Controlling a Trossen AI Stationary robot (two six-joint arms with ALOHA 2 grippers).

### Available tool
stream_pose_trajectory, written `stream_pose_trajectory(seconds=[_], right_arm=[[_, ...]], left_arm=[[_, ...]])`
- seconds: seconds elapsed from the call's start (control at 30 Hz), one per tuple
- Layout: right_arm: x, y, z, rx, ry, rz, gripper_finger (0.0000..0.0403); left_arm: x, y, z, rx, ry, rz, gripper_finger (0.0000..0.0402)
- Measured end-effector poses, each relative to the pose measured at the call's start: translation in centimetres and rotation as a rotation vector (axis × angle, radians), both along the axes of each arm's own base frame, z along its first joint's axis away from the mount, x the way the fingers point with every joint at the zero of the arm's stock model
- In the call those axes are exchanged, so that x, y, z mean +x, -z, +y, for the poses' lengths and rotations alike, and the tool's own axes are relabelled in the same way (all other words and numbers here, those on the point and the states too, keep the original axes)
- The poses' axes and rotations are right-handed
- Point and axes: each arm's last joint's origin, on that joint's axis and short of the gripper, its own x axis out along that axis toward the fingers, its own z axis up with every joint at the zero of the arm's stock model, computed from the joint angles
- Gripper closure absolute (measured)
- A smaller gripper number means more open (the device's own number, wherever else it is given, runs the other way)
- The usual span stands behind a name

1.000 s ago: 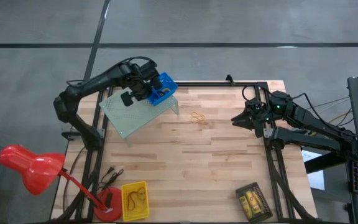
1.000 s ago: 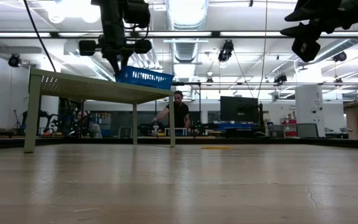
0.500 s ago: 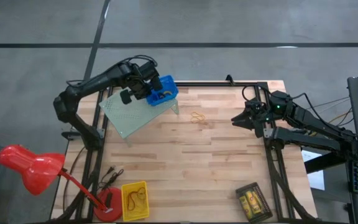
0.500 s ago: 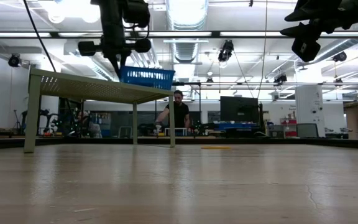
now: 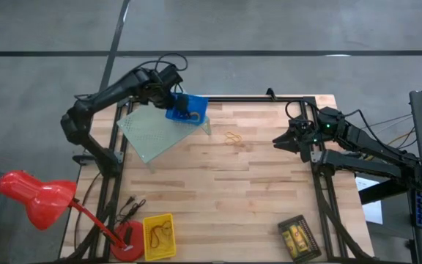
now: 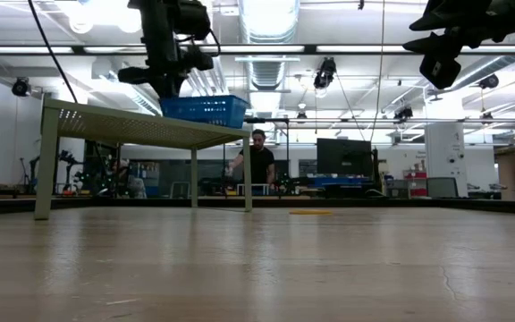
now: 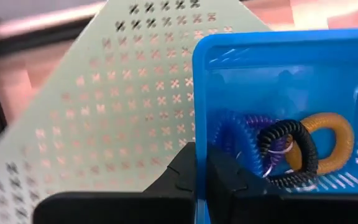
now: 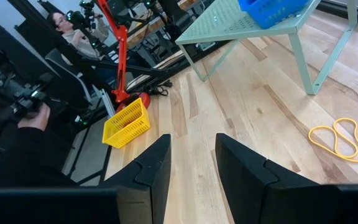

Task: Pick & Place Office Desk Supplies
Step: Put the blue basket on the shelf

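Overhead, left gripper [image 5: 168, 95] clamps the blue bin [image 5: 187, 109] wall (rings [image 7: 291, 149] inside) to move it; right gripper [image 5: 278, 140] waits, jaws apart

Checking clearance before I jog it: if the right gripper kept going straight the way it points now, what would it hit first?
Probably bare table. The open right gripper points down across the wood; the rubber bands lie off to one side and the riser farther on. Depth is uncertain.

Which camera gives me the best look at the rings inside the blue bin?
The left wrist view: the rings lie close up inside the blue bin, coils distinct. The high view shows only specks in the bin. The low and right wrist views show just its outside.
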Motion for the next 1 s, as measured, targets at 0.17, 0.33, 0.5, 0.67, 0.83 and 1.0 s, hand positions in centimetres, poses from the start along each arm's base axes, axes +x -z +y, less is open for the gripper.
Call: stream_pose_trajectory(seconds=[0.17, 0.33, 0.5, 0.67, 0.83, 1.0], right_arm=[[0.0, 0.0, 0.0, 0.0, 0.0, 0.0, 0.028], [0.0, 0.0, 0.0, 0.0, 0.0, 0.0, 0.028], [0.0, 0.0, 0.0, 0.0, 0.0, 0.0, 0.028], [0.0, 0.0, 0.0, 0.0, 0.0, 0.0, 0.028], [0.0, 0.0, 0.0, 0.0, 0.0, 0.0, 0.028], [0.0, 0.0, 0.0, 0.0, 0.0, -0.001, 0.028]], left_arm=[[-0.5, -1.1, 0.7, 0.05, 0.148, 0.021, 0.0387], [-1.6, -2.9, 1.8, 0.041, 0.3, -0.025, 0.0387], [-3.4, -3.6, 3.2, -0.026, 0.372, -0.105, 0.0387], [-4.7, -3.8, 4.2, -0.064, 0.501, -0.178, 0.0387], [-4.9, -3.7, 4.2, -0.046, 0.563, -0.153, 0.0387], [-4.7, -3.6, 4.6, -0.009, 0.576, -0.12, 0.0387]])
